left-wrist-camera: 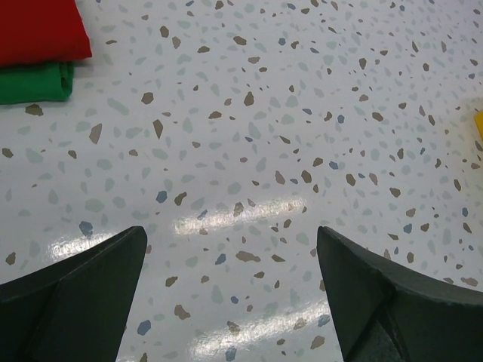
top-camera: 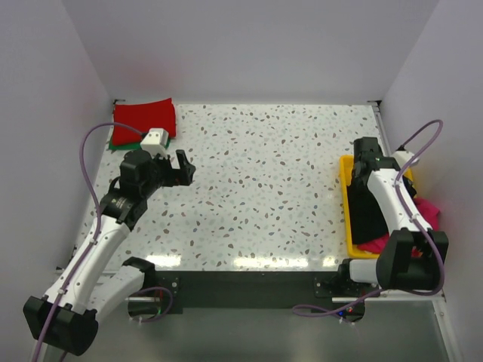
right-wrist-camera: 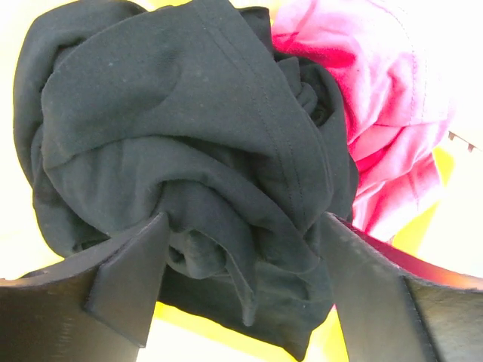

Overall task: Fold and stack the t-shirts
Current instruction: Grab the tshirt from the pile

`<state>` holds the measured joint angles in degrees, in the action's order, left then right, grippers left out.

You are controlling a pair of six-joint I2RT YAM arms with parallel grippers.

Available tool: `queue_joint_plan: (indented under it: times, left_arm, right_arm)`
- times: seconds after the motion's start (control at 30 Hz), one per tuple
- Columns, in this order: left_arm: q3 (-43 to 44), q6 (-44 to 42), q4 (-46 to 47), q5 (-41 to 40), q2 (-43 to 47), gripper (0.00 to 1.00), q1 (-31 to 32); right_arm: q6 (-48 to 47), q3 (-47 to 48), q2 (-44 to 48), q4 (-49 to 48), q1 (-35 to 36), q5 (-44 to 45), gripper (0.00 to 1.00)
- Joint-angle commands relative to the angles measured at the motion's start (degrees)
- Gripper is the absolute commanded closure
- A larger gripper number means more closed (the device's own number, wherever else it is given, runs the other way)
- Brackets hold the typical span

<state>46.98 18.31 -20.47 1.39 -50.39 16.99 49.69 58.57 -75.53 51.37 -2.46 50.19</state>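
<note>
Left gripper (left-wrist-camera: 230, 240) hangs over the table (top-camera: 264, 173) near the left edge, jaws spread wide with nothing in them. The red shirt (top-camera: 145, 118) sits folded in the far left corner, right on top of the green shirt (left-wrist-camera: 34, 81), which pokes out underneath. Over at the right edge, the right gripper (right-wrist-camera: 245, 226) is down in the yellow tray (top-camera: 346, 211), jaws wide open on either side of the crumpled black shirt (right-wrist-camera: 189, 128), not pinched on it. The pink shirt (right-wrist-camera: 385, 98) is bunched up right against the black one.

Lab test booth — bare white walls (top-camera: 249, 45) (three sides) around speckled table (top-camera: 256, 181)
</note>
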Motion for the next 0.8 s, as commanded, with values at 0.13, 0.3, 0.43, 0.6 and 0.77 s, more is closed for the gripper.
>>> queue_joint_plan:
  times: [0.13,0.3,0.43,0.6,0.77]
  left_arm:
    - [-0.14,-0.29,1.13,0.72,-0.41,0.0,-0.38]
    - [-0.05,-0.29,1.05,0.63,-0.5,0.0,-0.38]
    - [-0.05,-0.2,1.13,0.55,-0.5,0.0,-0.38]
    - [-0.05,-0.29,1.13,0.37,-0.15,0.0,-0.38]
    - [-0.05,-0.29,1.13,0.11,-0.06,0.0,-0.38]
  right_arm:
    - [3.04,1.19,-3.22,-3.65,-0.62,2.8,0.37]
    - [4.27,4.01,-5.95,-1.37,-0.62,2.28,0.85]
    - [2.26,7.52,-4.55,0.65,-0.62,0.35,1.0]
    - [-6.17,12.62,0.11,0.22,-0.62,-5.62,1.0]
    - [-16.53,20.7,6.96,-4.87,-0.62,-20.43,1.0]
